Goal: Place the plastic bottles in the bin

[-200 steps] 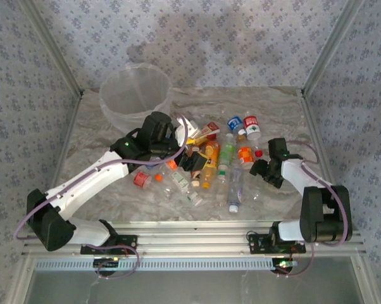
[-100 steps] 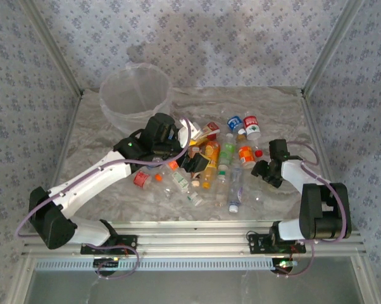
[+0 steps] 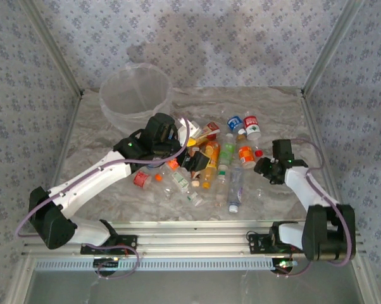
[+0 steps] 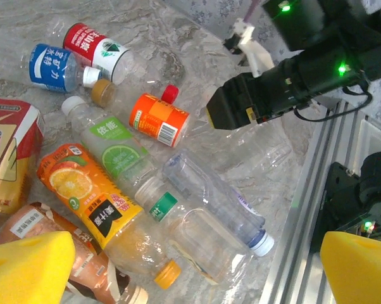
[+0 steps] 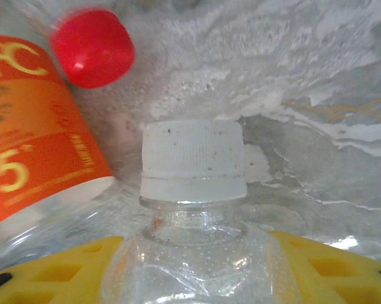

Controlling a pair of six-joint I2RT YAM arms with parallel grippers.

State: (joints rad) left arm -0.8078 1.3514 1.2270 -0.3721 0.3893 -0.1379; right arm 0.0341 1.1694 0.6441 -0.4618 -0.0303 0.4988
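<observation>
The clear bottle [image 5: 192, 253] with the white cap [image 5: 193, 158] lies on the bench [image 5: 317, 76] at the right edge of the pile [image 3: 209, 161], just beside an orange-labelled bottle [image 5: 32, 126]. Empty and thin-walled, it looks light, slick and easily crushed, so the stiffer shoulder under the cap seems the best hold. The right gripper [image 5: 193, 282] has its yellow pads [image 5: 51, 272] on either side of that shoulder, whether pinching I cannot tell; the left gripper [image 4: 193, 266] hangs wide open over the pile.

The bin [image 3: 124, 104] stands at the far left of the tabletop [image 3: 279, 107]. The plastic bottles [image 3: 209, 161] lie in a loose cluster at the tabletop's middle, nearer than the bin and to its right.
</observation>
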